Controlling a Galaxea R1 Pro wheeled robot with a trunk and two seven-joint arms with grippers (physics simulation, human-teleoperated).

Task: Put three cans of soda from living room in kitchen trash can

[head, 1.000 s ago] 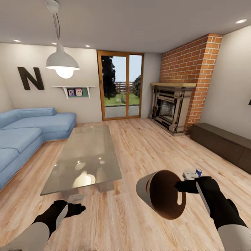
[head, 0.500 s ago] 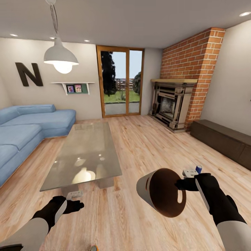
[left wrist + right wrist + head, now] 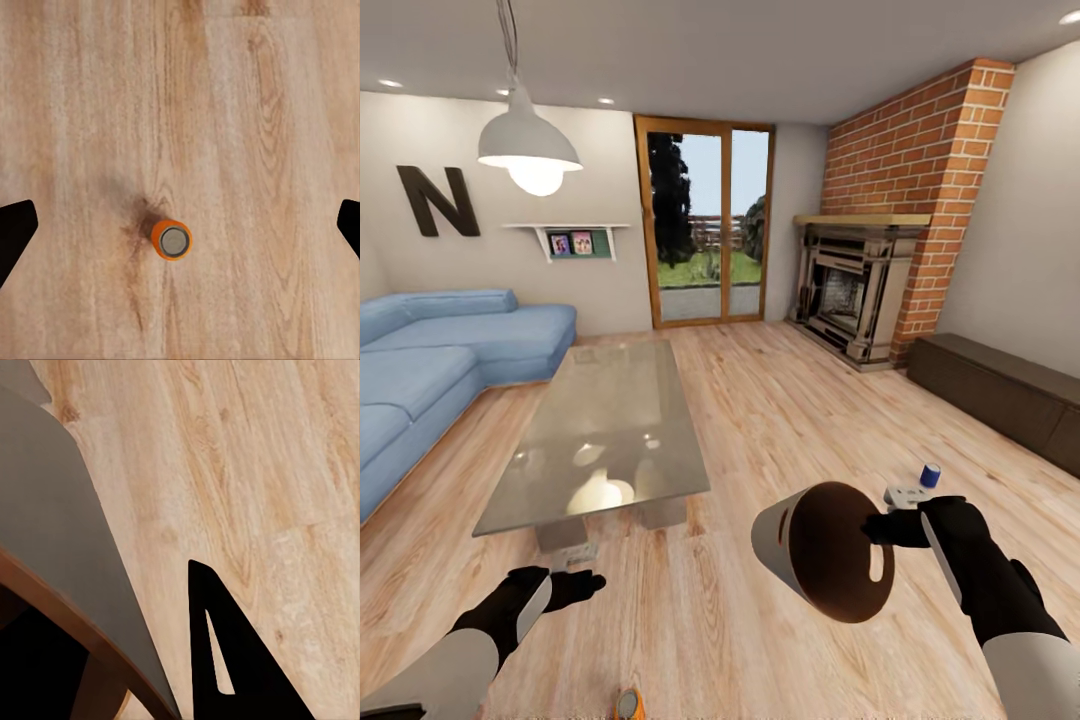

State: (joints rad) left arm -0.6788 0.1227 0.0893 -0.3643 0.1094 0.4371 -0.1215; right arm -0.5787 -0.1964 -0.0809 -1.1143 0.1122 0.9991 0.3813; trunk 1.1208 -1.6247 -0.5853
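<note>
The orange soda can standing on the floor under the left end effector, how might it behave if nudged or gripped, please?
The orange soda can stands upright on bare wood floor, so a sideways nudge would probably tip it. Once down, its round body would likely roll. The smooth sides may slip unless the left end effector closes squarely.

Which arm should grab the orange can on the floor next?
Left. Its gripper is open and empty, hanging above the upright orange can on the floor. The right gripper is shut on the bin rim, so it is busy.
</note>
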